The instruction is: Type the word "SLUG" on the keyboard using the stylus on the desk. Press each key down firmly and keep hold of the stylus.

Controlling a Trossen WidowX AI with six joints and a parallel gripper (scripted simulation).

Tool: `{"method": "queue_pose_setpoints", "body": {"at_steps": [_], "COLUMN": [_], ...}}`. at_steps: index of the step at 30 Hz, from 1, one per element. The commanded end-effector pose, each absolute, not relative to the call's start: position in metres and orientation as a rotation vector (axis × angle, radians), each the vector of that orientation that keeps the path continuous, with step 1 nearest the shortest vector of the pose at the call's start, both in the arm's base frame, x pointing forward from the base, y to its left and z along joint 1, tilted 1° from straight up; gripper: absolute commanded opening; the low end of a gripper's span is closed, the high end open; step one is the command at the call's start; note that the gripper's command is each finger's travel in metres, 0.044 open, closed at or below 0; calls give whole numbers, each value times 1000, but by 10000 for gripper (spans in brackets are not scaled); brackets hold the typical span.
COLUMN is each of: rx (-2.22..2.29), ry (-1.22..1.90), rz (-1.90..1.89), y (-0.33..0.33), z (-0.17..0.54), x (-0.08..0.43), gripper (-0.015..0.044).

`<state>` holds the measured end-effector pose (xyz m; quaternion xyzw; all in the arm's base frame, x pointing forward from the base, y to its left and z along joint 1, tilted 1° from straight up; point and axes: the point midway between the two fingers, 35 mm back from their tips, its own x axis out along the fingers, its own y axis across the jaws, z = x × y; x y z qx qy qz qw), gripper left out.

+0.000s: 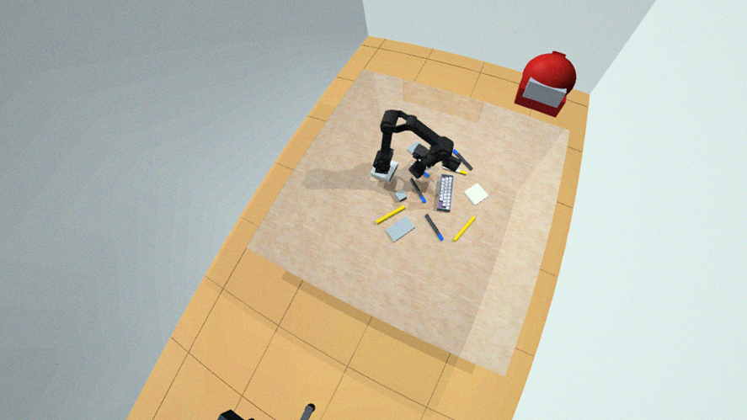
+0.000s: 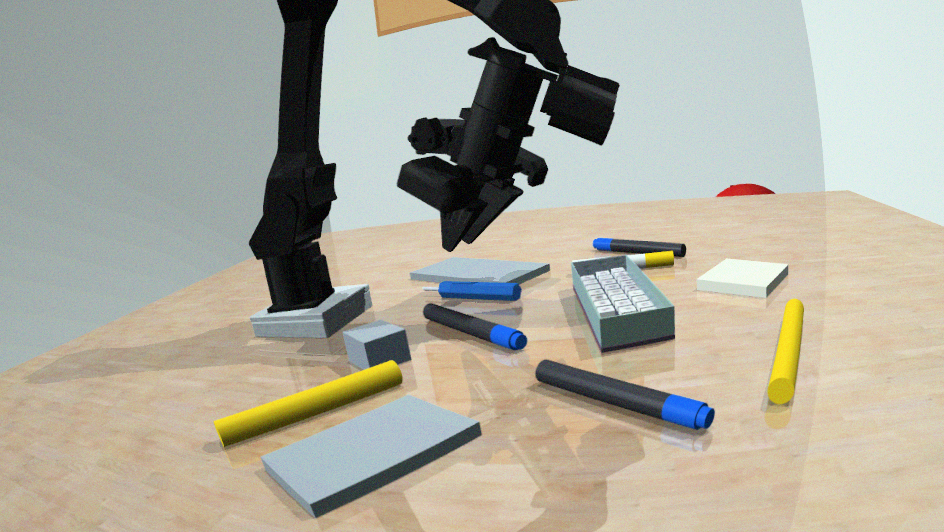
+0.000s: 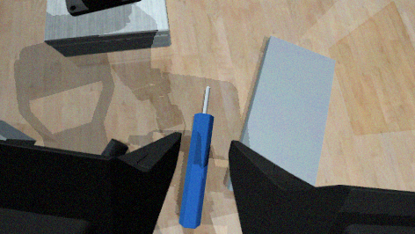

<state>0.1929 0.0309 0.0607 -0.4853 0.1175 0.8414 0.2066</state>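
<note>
The stylus is a short blue rod with a thin white tip. It lies flat on the desk beside a grey plate. My gripper hangs a little above the stylus, open and empty. In the wrist view the stylus shows in the gap between the fingers, still resting on the wood. The small keyboard sits in a grey-green tray to the right of the stylus, its white keys facing up.
Two dark markers with blue caps lie in front of the stylus. Two yellow cylinders, a grey cube, a grey slab and a cream pad lie around. The arm's base stands at the left.
</note>
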Motion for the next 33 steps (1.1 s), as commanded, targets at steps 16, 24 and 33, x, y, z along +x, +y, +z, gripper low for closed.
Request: {"method": "queue_pose_setpoints", "body": {"at_steps": [16, 24, 33], "rx": [-1347, -1347, -1347], "ry": [318, 318, 318], "rz": [2344, 2345, 2345], "y": [31, 31, 31], "z": [44, 37, 29], "x": [192, 192, 192], "gripper": [150, 150, 150]}}
